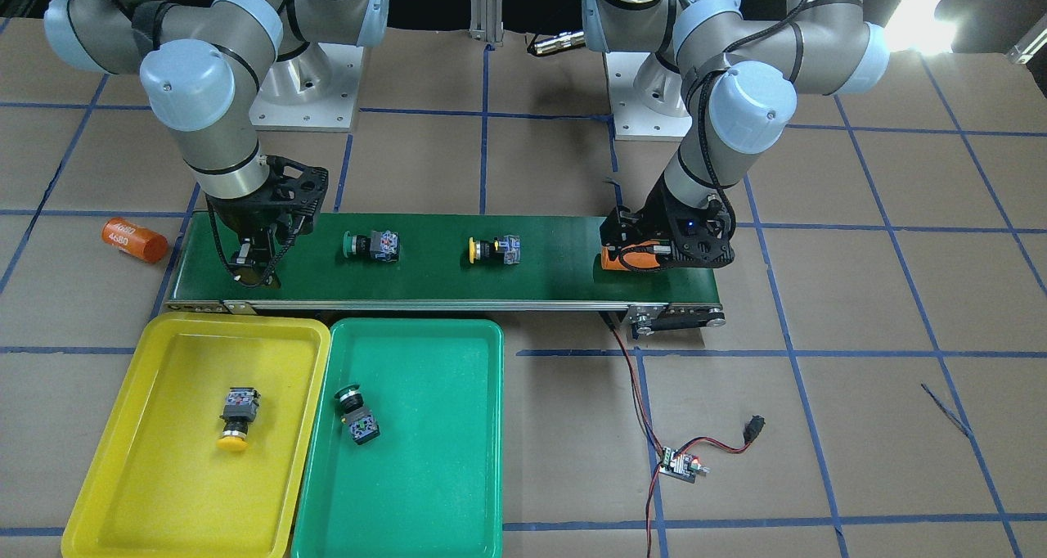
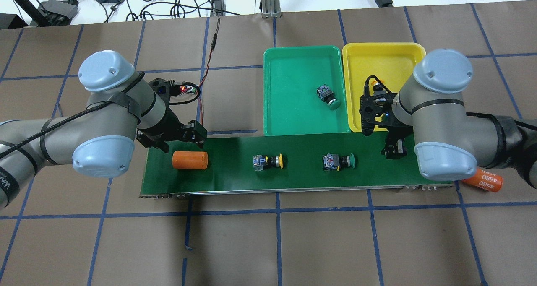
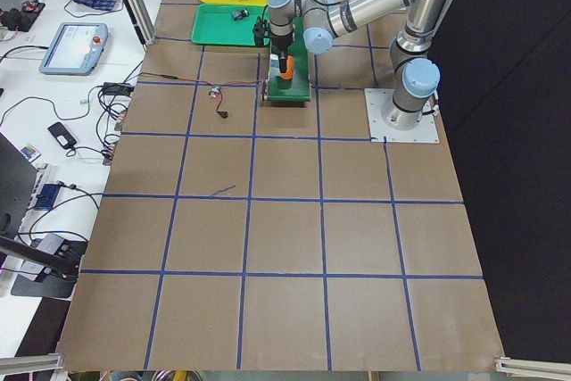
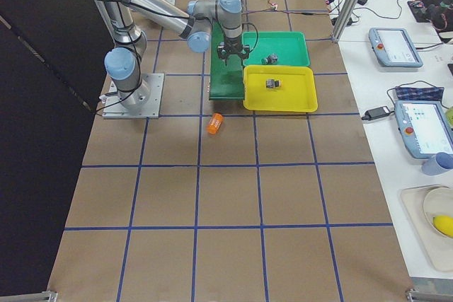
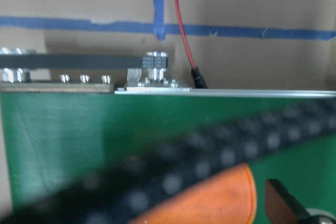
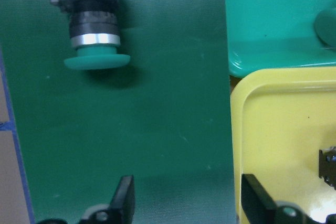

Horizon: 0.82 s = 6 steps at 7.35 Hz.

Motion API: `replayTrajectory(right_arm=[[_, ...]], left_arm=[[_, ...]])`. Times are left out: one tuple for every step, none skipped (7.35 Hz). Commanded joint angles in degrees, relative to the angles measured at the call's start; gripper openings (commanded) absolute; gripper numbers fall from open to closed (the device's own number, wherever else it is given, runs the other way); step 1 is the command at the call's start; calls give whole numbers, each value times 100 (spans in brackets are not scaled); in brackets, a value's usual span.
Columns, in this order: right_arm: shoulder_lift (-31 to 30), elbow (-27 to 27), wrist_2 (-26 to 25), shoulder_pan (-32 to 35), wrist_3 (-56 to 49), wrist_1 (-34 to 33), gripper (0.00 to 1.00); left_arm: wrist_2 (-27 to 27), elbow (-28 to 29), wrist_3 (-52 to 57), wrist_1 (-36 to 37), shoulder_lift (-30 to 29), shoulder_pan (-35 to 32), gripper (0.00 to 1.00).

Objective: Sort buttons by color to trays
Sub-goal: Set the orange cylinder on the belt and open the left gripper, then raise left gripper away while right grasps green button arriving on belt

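On the dark green belt (image 1: 532, 276) lie a green button (image 1: 370, 245) (image 2: 337, 161) and a yellow button (image 1: 493, 249) (image 2: 267, 161). A second yellow button (image 1: 236, 417) lies in the yellow tray (image 1: 164, 476) (image 2: 390, 59). A second green button (image 1: 357, 415) (image 2: 328, 97) lies in the green tray (image 1: 425, 460) (image 2: 293, 89). My right gripper (image 1: 255, 267) (image 6: 189, 208) is open and empty over the belt's end by the yellow tray, and the green button (image 6: 92, 35) is ahead of it. My left gripper (image 1: 646, 255) (image 2: 191, 141) is open at the belt's other end.
An orange cylinder (image 2: 190, 160) (image 5: 210, 198) lies on the belt right under my left gripper, with one fingertip (image 5: 281, 205) beside it. Another orange cylinder (image 1: 133, 240) (image 2: 484, 181) lies on the table past the belt's right-arm end. A small wired controller board (image 1: 680, 464) sits on the table.
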Motion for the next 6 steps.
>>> replayTrajectory(right_arm=[[6,19,10,7,0,47,76],[6,46,10,16,8,48,76],[6,81,10,42,9,56,76],[-12,99,62,86,26,48,76],[-3,99,167,86,9,65,76],[-64,134,160,86,-70,91,76]], left_arm=[[300,934,8,-771,82,-32,100],[303,1749,0,-1744,161,-41,100],[425,2531,0,-2684,161,-41,100],[704,2957,0,-2946,144,-67,100],[724,2996,8,-3053,179,-59,100],[638,3013,0,-3054,188,19,100]])
